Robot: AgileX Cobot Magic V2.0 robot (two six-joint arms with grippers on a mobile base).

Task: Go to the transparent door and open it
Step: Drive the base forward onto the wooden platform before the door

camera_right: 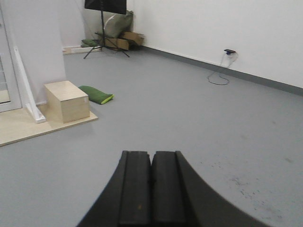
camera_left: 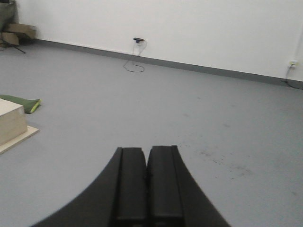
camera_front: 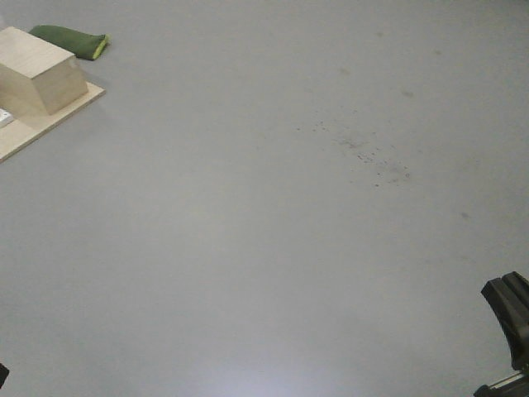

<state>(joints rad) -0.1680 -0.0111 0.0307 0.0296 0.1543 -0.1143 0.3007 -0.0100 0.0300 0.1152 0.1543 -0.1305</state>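
Note:
A white-framed glass panel (camera_right: pixel 6 71) with thin horizontal bars shows only as a strip at the far left edge of the right wrist view. No handle shows on it, so I cannot tell whether it is the transparent door. It stands far from both grippers. My left gripper (camera_left: pixel 147 149) is shut and empty, held over the grey floor. My right gripper (camera_right: pixel 152 154) is shut and empty too. A dark part of the right arm (camera_front: pixel 508 318) shows at the bottom right of the front view.
A pale wooden box (camera_right: pixel 66 100) sits on a low plywood platform (camera_right: pixel 28 127) beside the panel, with a green cushion (camera_right: pixel 97 94) next to it. A tripod stand (camera_right: pixel 102 28) and bags stand in the far corner. A cable (camera_right: pixel 218 78) hangs from a wall socket.

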